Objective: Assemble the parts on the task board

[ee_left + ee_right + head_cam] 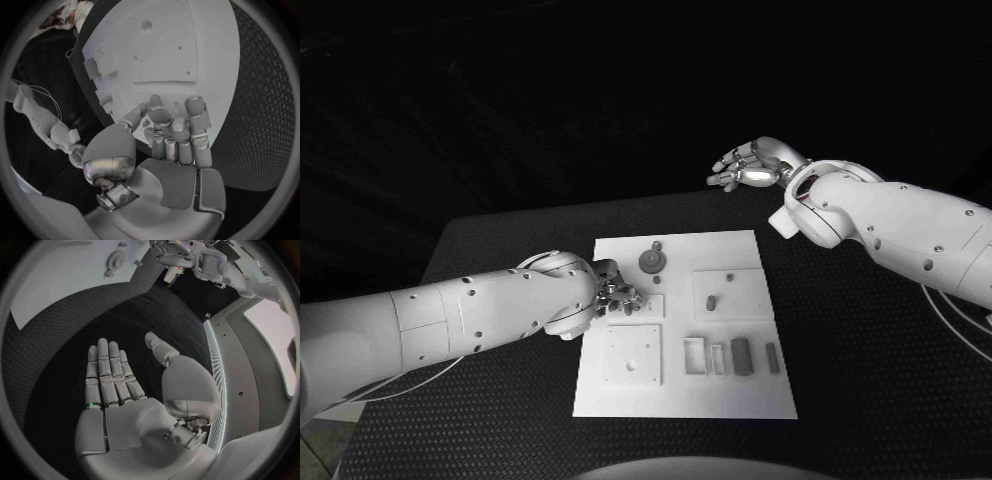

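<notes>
Head view: task board (733, 400), a white plate, lies in the middle of the black desk (877, 400). On it stand small grey parts: a round one (652, 262) near the far edge, a small upright piece (710, 300) in a raised square toward the right, and a row of narrow blocks (740, 355) at the near right. A square plate with small holes (633, 357) lies at the near left of the board. The left robot hand (615, 295) is down at the board's left edge, its fingers curled over a spot just left of the board's middle; whether they pinch a part there I cannot tell. The right robot hand (750, 165) is raised beyond the far right corner of the board, well apart from it, fingers loosely bent and holding nothing.

Left wrist view: the left robot hand (172, 135) reaches over the white board (187, 30), fingers close together and bent toward the thumb; a small grey thing seems to sit between them, but it is too small to make out.

Right wrist view: the right robot hand (115, 385) is flat and wide, fingers straight and side by side, thumb out, nothing in it, against the black backdrop beyond the desk's edge. The board (56, 270) lies far off, with the left robot hand (181, 257) at its edge.
</notes>
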